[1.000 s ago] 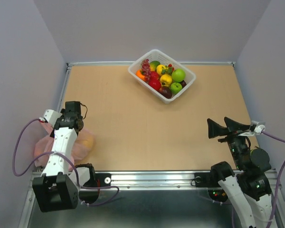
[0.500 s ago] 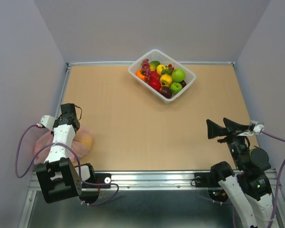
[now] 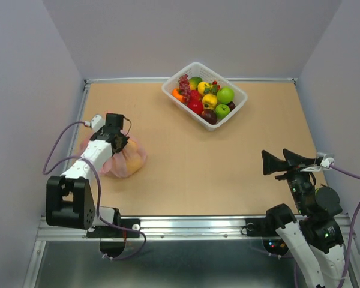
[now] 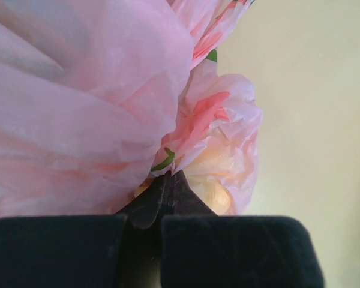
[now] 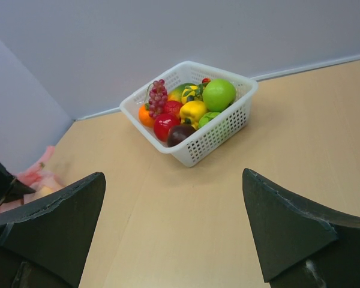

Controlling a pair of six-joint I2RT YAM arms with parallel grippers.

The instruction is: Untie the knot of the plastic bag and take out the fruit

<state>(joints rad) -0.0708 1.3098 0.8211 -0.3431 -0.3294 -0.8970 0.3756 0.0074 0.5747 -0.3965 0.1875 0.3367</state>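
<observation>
Left hand [image 4: 167, 186] clenched, fingertips pinched together on a fold of the pink plastic bag [image 3: 131, 162]; which part of the bag is pinched is unclear. Bag sits on the left side of the worktop [image 3: 192, 174], well apart from the white slotted basket [image 3: 233, 117] at the far middle, and a yellowish fruit [image 4: 211, 193] shows through the film inside it. Right hand [image 5: 174, 225] released, fingers spread wide, hovering over the near right of the worktop, holding nothing.
</observation>
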